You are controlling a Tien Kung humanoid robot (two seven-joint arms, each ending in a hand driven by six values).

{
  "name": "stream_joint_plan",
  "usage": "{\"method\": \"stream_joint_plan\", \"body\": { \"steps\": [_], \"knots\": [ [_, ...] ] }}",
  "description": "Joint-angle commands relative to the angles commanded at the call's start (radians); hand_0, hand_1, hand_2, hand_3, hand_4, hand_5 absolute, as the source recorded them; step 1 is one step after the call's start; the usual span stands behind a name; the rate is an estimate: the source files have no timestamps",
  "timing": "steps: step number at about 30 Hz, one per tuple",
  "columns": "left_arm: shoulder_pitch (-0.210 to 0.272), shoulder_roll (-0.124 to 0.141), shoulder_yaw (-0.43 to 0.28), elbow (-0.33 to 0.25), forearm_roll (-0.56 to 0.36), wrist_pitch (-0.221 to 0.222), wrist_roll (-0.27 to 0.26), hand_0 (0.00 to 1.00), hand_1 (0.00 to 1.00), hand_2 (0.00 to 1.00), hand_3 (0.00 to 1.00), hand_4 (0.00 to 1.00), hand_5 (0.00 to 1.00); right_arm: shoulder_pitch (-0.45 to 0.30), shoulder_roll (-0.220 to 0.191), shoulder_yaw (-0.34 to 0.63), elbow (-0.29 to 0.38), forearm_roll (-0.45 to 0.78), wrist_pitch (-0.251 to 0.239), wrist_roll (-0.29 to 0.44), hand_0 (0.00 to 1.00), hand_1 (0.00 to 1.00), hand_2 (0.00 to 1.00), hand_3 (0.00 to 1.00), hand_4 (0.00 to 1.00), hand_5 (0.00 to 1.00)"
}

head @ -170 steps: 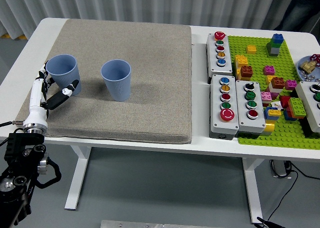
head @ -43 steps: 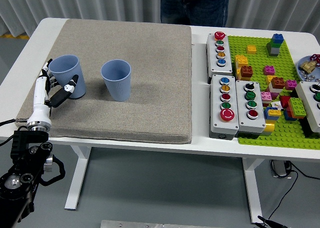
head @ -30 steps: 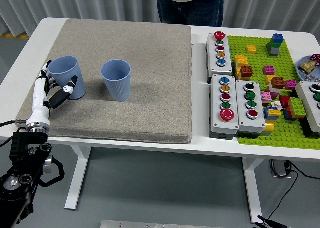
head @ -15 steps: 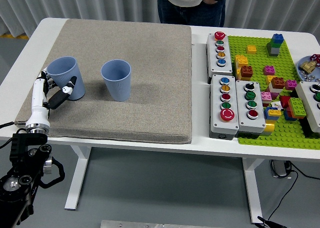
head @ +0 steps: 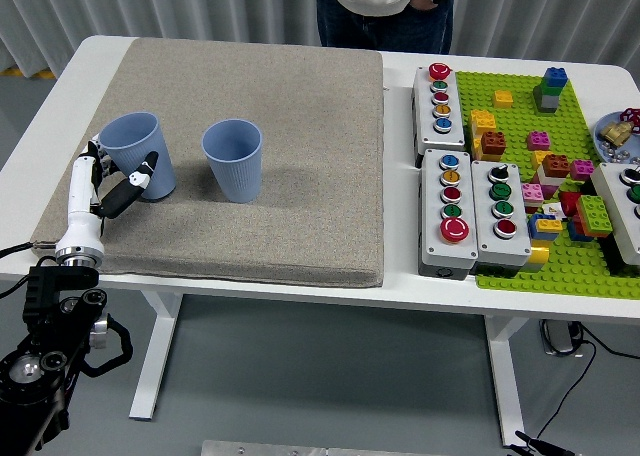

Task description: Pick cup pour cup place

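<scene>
A: Since the left hand point(head: 112, 181) is wrapped on the left cup point(head: 139, 154), what's the finger state?

B: Clamped on it. Thumb crosses the front low down, other fingers point(head: 92, 148) peek out behind the cup's left side. Cup leans a little toward the hand, base on the grey mat point(head: 290, 96) or just off it, can't tell which.

A: Second cup?

B: Right cup point(head: 233, 159), upright on the mat, beside the held one but apart from it. Mouth open, contents not visible in either.

A: Right hand?

B: Not visible. A person point(head: 385, 6) stands at the far edge of the white table point(head: 400, 284), hands tucked away, touching nothing.

A: Risks from here?

B: Grip sits low and near the cup's edge, so my guess is the cup could slip or twist once it lifts and tips. Thin walls may squash if the fingers squeeze harder. On the pour, the two cups sit close, so a swing to the right could knock the right cup over. Bad alignment of rims means spill onto the mat.

A: Clutter on the right matter?

B: Button boxes point(head: 447, 198) and the green brick plate point(head: 520, 81) are well apart from the cups. Low risk.

A: Stage?

B: Looks like pick, pour not yet started.
</scene>
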Motion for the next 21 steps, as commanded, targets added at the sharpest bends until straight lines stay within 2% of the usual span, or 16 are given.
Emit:
{"method": "stream_joint_plan", "body": {
  "steps": [8, 17, 18, 21],
  "knots": [
    [0.002, 0.003, 0.000, -0.010, 0.024, 0.014, -0.004, 0.620, 0.608, 0.761, 0.719, 0.727, 0.370, 0.001, 0.000, -0.001, 0.000, -0.001, 0.000, 0.000, 0.765, 0.701, 0.747, 0.627, 0.207, 0.240],
    [0.008, 0.030, -0.005, -0.040, 0.068, 0.017, 0.000, 0.597, 0.601, 0.758, 0.715, 0.725, 0.370, 0.001, -0.003, -0.002, 0.000, 0.003, 0.000, 0.003, 0.765, 0.701, 0.747, 0.627, 0.207, 0.240],
    [0.008, 0.031, -0.004, -0.041, 0.069, 0.017, 0.000, 0.522, 0.587, 0.744, 0.712, 0.720, 0.362, 0.000, -0.003, -0.001, 0.000, 0.002, 0.000, 0.003, 0.765, 0.701, 0.747, 0.626, 0.205, 0.239],
    [0.013, 0.034, -0.001, -0.051, 0.076, 0.014, -0.003, 0.522, 0.587, 0.744, 0.712, 0.720, 0.362, 0.000, -0.003, 0.000, 0.000, 0.002, -0.001, 0.003, 0.765, 0.701, 0.747, 0.626, 0.205, 0.239]
  ]
}}
